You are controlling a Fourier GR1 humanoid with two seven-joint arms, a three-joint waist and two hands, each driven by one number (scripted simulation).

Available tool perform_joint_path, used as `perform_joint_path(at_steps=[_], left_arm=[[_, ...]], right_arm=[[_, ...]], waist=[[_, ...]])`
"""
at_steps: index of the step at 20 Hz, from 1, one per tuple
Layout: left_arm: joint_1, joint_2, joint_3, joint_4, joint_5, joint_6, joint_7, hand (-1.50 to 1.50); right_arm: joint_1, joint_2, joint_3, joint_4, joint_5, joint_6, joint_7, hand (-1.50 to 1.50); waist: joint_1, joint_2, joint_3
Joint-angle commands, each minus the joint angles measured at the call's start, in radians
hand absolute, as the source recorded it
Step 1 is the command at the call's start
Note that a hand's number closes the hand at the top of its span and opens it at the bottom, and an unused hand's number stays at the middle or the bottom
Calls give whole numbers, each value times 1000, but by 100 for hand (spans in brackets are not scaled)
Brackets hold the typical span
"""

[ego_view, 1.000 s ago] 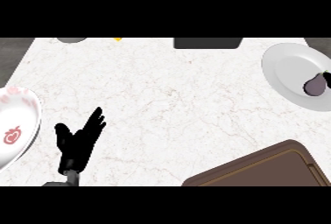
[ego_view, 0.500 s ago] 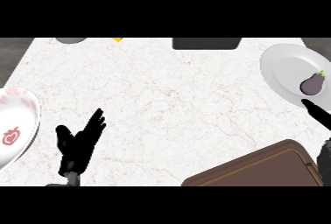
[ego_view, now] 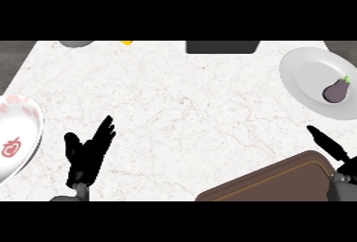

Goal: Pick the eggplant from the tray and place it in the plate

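One eggplant point(ego_view: 335, 90) lies on the grey plate point(ego_view: 303, 71) up at two o'clock — dark purple, green stem pointing toward twelve. Right hand point(ego_view: 333, 150) shows at four o'clock, fingers straight and holding nothing, above the brown tray point(ego_view: 279, 182) at five o'clock. Left hand point(ego_view: 87, 153) rests at eight o'clock on the marble tabletop point(ego_view: 181, 108) — fingers up, spread and relaxed. Over at nine o'clock sits a white plate point(ego_view: 17, 137) with red markings.
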Motion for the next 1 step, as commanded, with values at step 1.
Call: perform_joint_path(at_steps=[1], left_arm=[[63,-42,-41,-61,-34,28,21,0]], right_arm=[[45,24,68,-91,76,-53,108,-150]], waist=[[2,2,-2]])
